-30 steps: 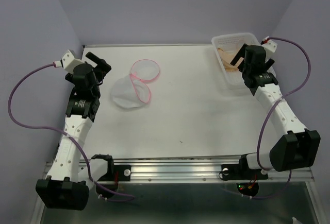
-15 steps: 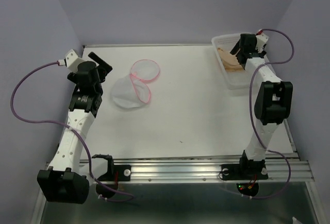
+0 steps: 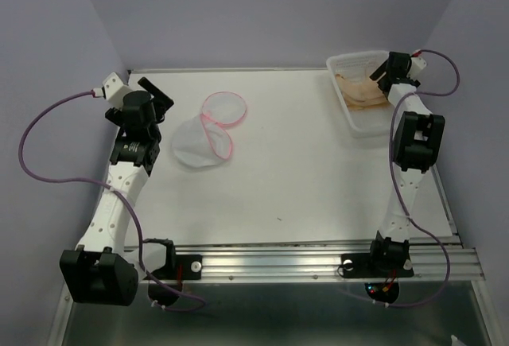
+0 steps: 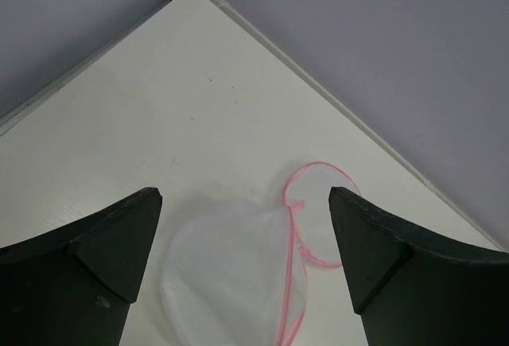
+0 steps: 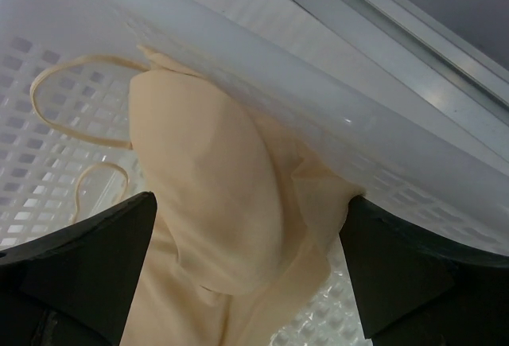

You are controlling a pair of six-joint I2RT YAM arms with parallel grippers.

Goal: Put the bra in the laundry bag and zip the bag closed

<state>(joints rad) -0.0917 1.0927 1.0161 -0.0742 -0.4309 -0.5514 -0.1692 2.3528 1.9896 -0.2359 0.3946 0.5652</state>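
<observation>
The laundry bag (image 3: 200, 140) lies open on the table at back left, a white mesh pouch with pink zipper trim, its round lid (image 3: 223, 108) flipped out behind it. It also shows in the left wrist view (image 4: 235, 274). My left gripper (image 3: 156, 96) is open and empty, just left of the bag. The beige bra (image 3: 362, 91) lies in a clear plastic bin (image 3: 374, 126) at back right. My right gripper (image 3: 382, 70) is open, reaching down into the bin, its fingers either side of a bra cup (image 5: 215, 203).
The bin's perforated wall (image 5: 334, 107) runs close beside the right fingers. Bra straps (image 5: 60, 115) loop on the bin floor. Purple walls enclose the table at back and sides. A metal rail (image 3: 302, 258) runs along the near edge.
My right arm has swung down and reached further back into the bin, over the bra. My left gripper has shifted slightly back and right. The bag has not moved.
</observation>
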